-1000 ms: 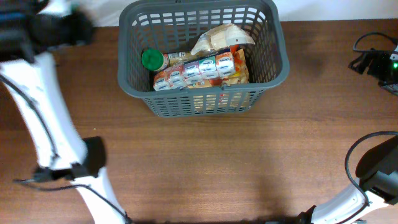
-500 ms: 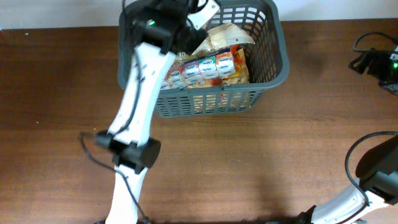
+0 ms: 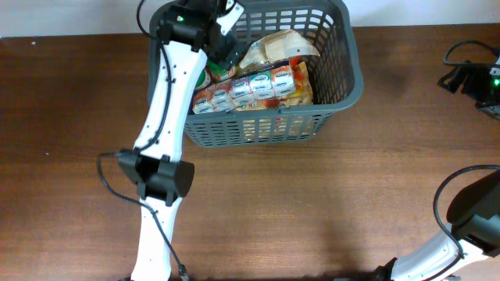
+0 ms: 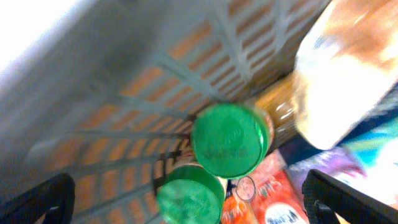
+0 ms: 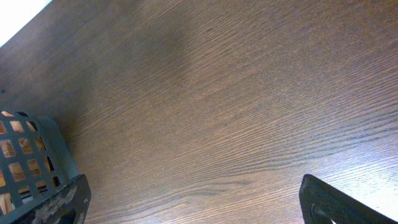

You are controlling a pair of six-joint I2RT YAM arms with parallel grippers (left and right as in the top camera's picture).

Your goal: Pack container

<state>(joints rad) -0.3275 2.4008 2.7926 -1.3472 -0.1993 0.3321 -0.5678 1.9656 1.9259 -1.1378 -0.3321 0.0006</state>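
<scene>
The dark grey slotted basket (image 3: 355,66) stands at the table's back centre. It holds a bread bag (image 3: 277,45) and a strip of yogurt cups (image 3: 254,84). My left gripper (image 3: 225,49) hangs over the basket's left part. In the left wrist view it (image 4: 193,208) is open, with its fingers (image 4: 38,200) far apart. Below it are two green-lidded jars, one (image 4: 229,140) beside the bread bag (image 4: 348,74) and one (image 4: 189,194) lower, between the fingers but untouched. My right gripper (image 5: 202,205) is open and empty over bare wood near a basket corner (image 5: 37,158).
My black right gripper, with a green light and cable (image 3: 476,78), is at the right edge. The right arm and its looped cable (image 3: 469,211) are at the front right. The left arm's white links (image 3: 160,156) cross the table in front of the basket.
My left arm has swung from the far left of the table to over the basket's left side. It now covers the green-lidded jar in the overhead view. The right arm has not moved.
</scene>
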